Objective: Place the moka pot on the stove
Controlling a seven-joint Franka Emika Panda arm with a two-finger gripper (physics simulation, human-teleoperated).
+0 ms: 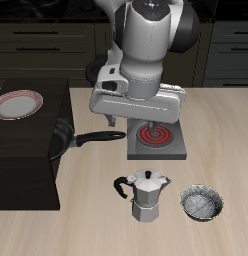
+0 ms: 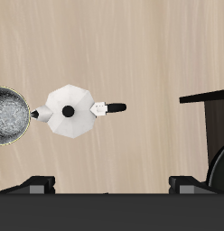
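One silver faceted metal moka pot [image 1: 146, 195] stands near the bench's front edge, below the open, empty pincer [image 2: 112, 183].

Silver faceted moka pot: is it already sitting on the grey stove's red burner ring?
No, the silver faceted moka pot stands on the bare wooden table nearer the front edge, apart from the flat grey stove with its red spiral ring.

The robot's big body hides the back part of the stove [image 1: 159, 140] from you. Your tool [image 2: 112, 185] is cut off at the picture's edge, but you can tell its jaws stand open. In the wrist view the bowl [image 2: 9, 115] is cut off too.
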